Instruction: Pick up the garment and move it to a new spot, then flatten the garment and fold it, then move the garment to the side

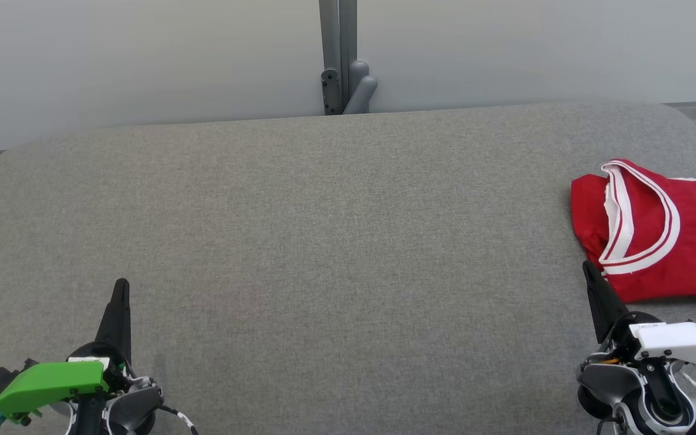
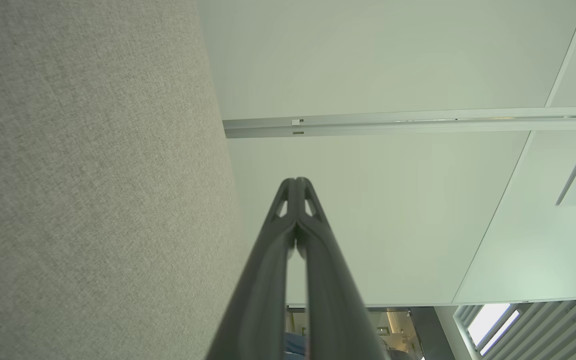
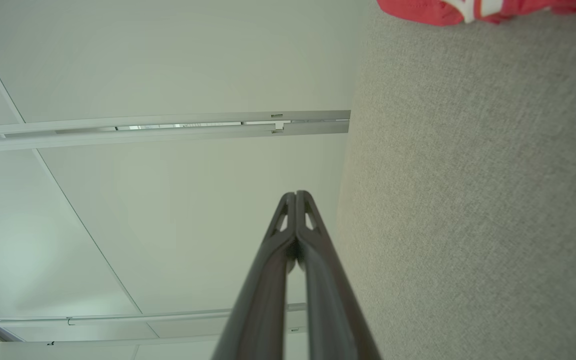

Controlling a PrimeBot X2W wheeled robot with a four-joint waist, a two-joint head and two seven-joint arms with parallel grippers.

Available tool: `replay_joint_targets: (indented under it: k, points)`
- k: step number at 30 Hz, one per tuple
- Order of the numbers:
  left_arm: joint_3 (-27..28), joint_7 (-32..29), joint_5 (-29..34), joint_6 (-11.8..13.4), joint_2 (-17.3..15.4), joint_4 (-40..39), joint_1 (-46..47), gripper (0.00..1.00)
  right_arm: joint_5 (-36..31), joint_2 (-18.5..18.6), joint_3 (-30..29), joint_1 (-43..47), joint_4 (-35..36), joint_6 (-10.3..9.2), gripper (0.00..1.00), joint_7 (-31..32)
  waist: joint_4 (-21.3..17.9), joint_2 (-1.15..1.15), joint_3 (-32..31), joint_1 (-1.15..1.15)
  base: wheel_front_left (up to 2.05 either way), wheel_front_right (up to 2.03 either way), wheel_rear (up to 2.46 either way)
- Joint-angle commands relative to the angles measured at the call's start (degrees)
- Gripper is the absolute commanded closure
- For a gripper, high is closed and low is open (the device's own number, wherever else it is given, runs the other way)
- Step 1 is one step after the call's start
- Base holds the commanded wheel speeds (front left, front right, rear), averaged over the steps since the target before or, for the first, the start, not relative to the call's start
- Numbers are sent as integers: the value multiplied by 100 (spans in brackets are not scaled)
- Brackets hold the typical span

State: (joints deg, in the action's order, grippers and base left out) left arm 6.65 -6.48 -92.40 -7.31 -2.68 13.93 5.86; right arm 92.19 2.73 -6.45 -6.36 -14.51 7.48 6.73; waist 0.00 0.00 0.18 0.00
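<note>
The garment (image 1: 656, 232) is a red sleeveless jersey with white trim, lying folded at the right edge of the grey fabric table (image 1: 324, 241); part of it runs out of the head view. A strip of the garment (image 3: 473, 10) shows at the top of the right wrist view. My right gripper (image 1: 589, 269) is shut and empty, its tip just beside the jersey's near-left edge; whether it touches the cloth I cannot tell. In the right wrist view the right gripper (image 3: 296, 194) points past the table edge. My left gripper (image 1: 121, 285) is shut and empty at the lower left; the left gripper (image 2: 296, 180) tips meet.
A grey post with a bracket (image 1: 342, 66) stands behind the table's far edge against pale wall panels. The table's corners are rounded, and its far edge (image 1: 203, 121) curves down at both sides.
</note>
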Motion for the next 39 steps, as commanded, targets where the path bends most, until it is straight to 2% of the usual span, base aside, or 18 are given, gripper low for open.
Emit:
replay_joint_targets:
  k: [1, 39]
  points:
    - [10, -1, -4, -38, -38, -11, 55, 100, 36, 28, -8, -54, 24, 2, 100, 16, 0, 0, 0, 0, 0, 0, 0]
    - [10, 0, -4, -38, -38, -12, 55, 100, 36, 28, -8, -54, 23, 2, 100, 15, 0, 0, 0, 0, 0, 0, 0]
